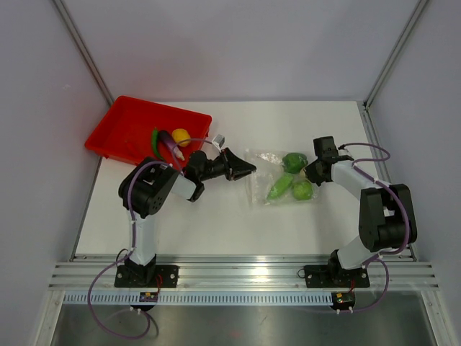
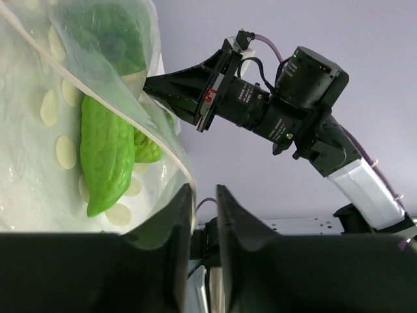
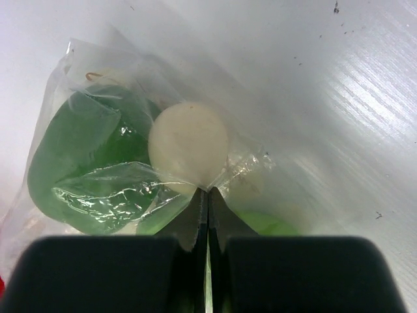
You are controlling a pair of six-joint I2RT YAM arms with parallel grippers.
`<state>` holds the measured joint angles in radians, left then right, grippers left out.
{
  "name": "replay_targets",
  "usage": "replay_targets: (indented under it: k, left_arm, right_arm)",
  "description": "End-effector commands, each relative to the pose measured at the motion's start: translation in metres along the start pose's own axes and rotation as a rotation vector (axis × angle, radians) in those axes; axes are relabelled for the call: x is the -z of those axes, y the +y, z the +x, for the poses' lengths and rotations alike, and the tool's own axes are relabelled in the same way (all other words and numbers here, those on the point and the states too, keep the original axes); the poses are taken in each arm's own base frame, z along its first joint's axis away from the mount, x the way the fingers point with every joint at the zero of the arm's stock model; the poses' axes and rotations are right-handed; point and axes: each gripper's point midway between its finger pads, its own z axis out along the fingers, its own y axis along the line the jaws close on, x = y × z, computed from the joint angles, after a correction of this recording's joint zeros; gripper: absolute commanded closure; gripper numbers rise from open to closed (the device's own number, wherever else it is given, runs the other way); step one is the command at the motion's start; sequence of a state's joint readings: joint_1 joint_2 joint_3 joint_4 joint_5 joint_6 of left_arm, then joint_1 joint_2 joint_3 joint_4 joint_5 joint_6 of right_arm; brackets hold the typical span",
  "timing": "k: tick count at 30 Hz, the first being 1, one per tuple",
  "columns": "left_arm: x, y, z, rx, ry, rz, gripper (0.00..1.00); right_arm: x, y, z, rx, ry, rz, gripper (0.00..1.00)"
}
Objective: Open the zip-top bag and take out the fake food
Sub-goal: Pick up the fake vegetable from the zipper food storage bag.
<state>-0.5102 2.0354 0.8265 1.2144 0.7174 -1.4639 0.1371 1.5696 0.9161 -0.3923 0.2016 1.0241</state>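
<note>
Progress looks roughly halfway, as I judge it: a purple piece (image 1: pixel 167 143), a yellow piece (image 1: pixel 181 135) and a green piece (image 1: pixel 154 140) lie in the red tray (image 1: pixel 133 126) at ten o'clock. About three green bits of the fake food (image 1: pixel 294 162) are inside the zip-top bag (image 1: pixel 259 162), which lies on the table (image 1: pixel 216 223) just toward three o'clock of centre. The right gripper (image 1: pixel 310 173) sits at the bag's three o'clock edge, closed with a fold of film pinched at its tips. The left gripper (image 1: pixel 248 170) is at the nine o'clock edge. Its fingers (image 2: pixel 176 215) stand narrowly apart, and the bag's lip runs down to the gap. Whether they bite on it I cannot tell. What's left is to spread the mouth and draw the greens out
</note>
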Motion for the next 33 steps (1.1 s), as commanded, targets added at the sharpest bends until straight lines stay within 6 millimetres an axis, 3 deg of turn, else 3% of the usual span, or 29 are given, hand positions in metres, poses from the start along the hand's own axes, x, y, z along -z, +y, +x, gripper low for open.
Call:
replay_targets:
  k: [1,6,16,18,25,27,30,33]
  left_arm:
    - [0.003,-0.022,-0.009,-0.095,-0.035,0.028,0.70]
    - [0.016,-0.025,-0.017,-0.090,-0.087,0.022,0.59]
    - [0.031,-0.004,-0.023,-0.045,-0.146,-0.033,0.57]
    - [0.031,-0.004,-0.023,-0.040,-0.138,-0.034,0.65]
    - [0.036,0.019,-0.024,-0.030,-0.158,-0.155,0.77]
    - [0.038,0.016,-0.025,-0.056,-0.163,-0.162,0.80]
    - [0.042,0.024,-0.025,-0.064,-0.169,-0.223,0.90]
    - [0.048,0.043,-0.025,-0.049,-0.180,-0.307,1.00]
  right_arm:
    - [0.015,0.012,-0.019,0.002,-0.068,-0.041,1.00]
    - [0.017,0.012,-0.021,-0.003,-0.077,-0.046,1.00]
    - [0.017,0.009,-0.023,-0.022,-0.081,-0.039,1.00]
    - [0.019,0.008,-0.025,-0.033,-0.087,-0.048,1.00]
    - [0.019,0.006,-0.027,-0.041,-0.091,-0.043,1.00]
    - [0.019,0.005,-0.028,-0.047,-0.093,-0.040,1.00]
    - [0.018,0.005,-0.027,-0.050,-0.089,-0.040,1.00]
    - [0.018,0.005,-0.027,-0.054,-0.086,-0.043,1.00]
